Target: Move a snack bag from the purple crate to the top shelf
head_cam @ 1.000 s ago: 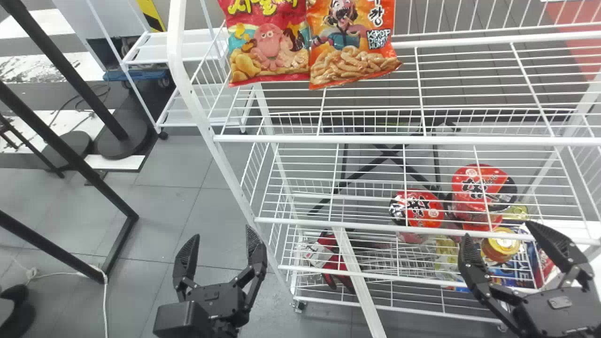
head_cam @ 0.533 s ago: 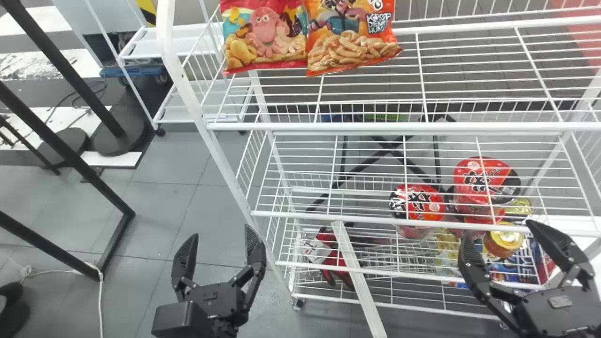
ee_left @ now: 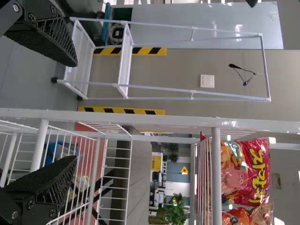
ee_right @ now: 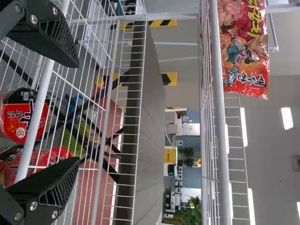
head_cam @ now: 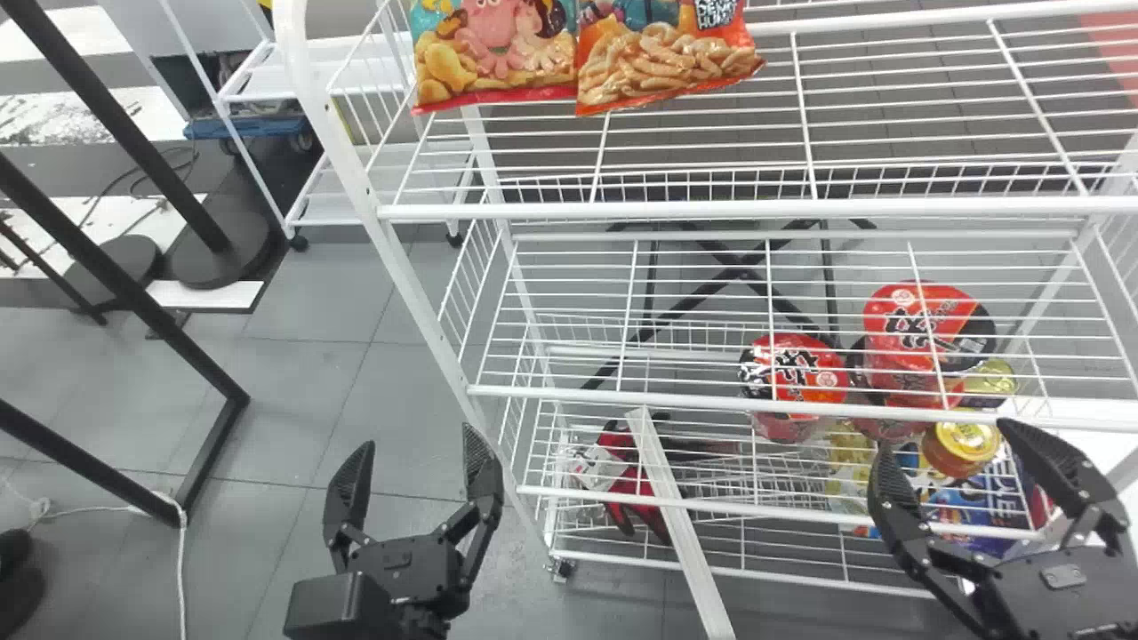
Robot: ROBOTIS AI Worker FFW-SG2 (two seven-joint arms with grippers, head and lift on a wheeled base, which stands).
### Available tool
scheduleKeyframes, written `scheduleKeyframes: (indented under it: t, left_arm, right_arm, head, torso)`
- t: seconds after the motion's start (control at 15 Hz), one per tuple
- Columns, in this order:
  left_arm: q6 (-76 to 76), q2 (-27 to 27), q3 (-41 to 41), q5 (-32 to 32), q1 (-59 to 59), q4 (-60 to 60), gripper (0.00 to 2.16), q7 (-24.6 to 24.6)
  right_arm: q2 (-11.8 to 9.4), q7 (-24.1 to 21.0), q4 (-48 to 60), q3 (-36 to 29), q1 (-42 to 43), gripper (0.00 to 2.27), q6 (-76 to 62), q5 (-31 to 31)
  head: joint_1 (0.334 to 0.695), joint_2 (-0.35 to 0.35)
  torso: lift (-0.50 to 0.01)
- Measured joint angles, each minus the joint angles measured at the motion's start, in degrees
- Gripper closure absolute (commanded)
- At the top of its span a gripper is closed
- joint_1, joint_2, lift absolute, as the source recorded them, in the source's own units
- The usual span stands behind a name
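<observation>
My left gripper stands open and empty over the floor, left of the white wire rack. The right gripper is open before the rack's lower right part, nothing between its fingers. On the top shelf, a red snack bag and an orange snack bag lean side by side at the left. In the left wrist view the left gripper is apart from the red bag. The right wrist view has the right gripper and the orange bag. No purple crate is visible.
Red noodle cups, a gold-lidded jar and blue packs sit low in the rack at right. A white bar slants at its front. Black metal frames and a small white cart stand left.
The rack and bags have shifted upward in the head view, while both grippers have stayed nearly in place there, still open.
</observation>
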State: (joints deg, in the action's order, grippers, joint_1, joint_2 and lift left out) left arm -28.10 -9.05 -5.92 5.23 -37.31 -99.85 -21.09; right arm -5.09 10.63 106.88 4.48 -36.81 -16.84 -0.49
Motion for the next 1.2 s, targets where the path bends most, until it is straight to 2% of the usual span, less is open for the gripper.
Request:
scheduleKeyframes:
  t: [1.2]
  left_arm:
    - [-3.5, 0.1, -0.1, -0.2, -1.9, -0.3, 0.12, -0.4]
  right_arm:
    - [0.0, -0.1, 1.3, 0.2, -2.3, 0.12, -1.7, 1.1]
  head:
    - [0.695, 0.217]
  torso:
    - [-0.329]
